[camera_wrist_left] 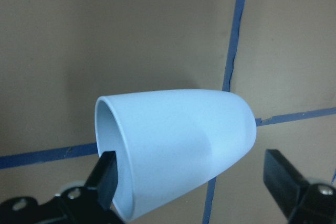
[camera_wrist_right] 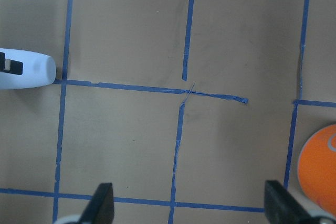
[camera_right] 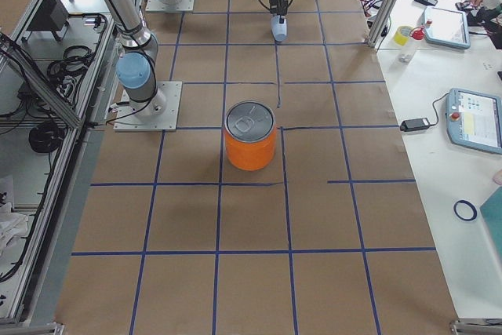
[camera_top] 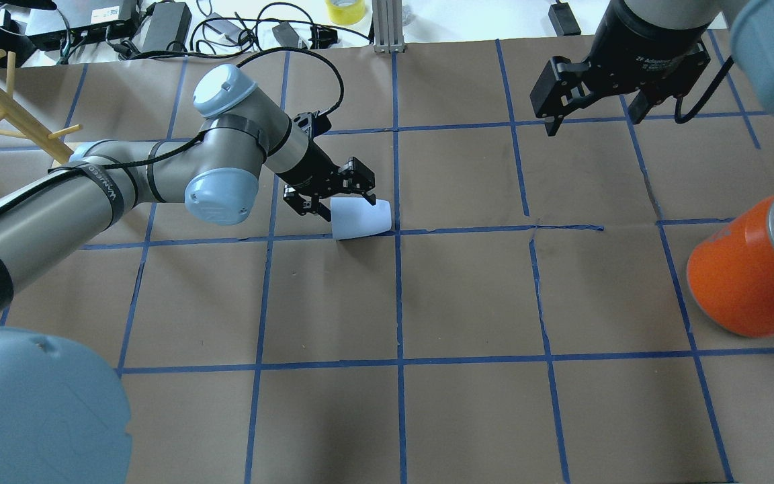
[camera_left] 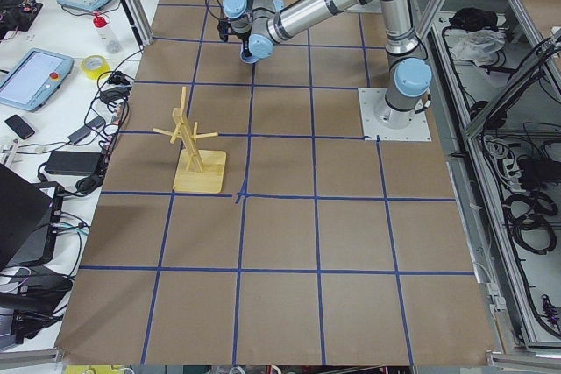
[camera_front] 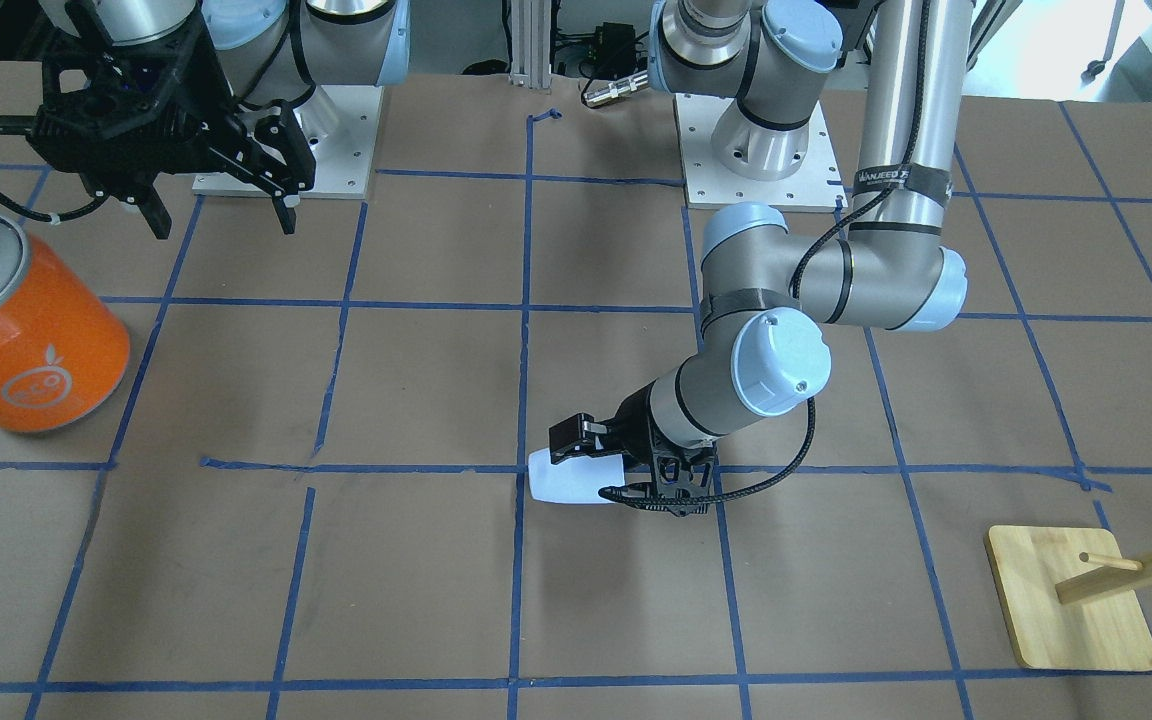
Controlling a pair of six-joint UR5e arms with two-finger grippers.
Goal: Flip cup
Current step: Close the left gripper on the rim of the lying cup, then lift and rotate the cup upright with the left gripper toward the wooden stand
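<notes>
Cup (camera_top: pixel 360 219) on its side, well apart from can (camera_top: pixel 743 282); L gripper (camera_top: pixel 347 208) wide, astride it. R gripper (camera_top: pixel 592 124) wide, nr can.

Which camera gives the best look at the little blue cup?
Left wrist view: the cup is close up, lying on its side, rim visible. Overhead and front views show it small; side views, hardly anything; right wrist, only its end.

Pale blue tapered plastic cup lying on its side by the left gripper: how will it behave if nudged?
The pale blue plastic cup lies on its side, so a nudge probably rolls it in an arc, its rim being wider than its base. Its smooth wall may slip in the left gripper.
</notes>
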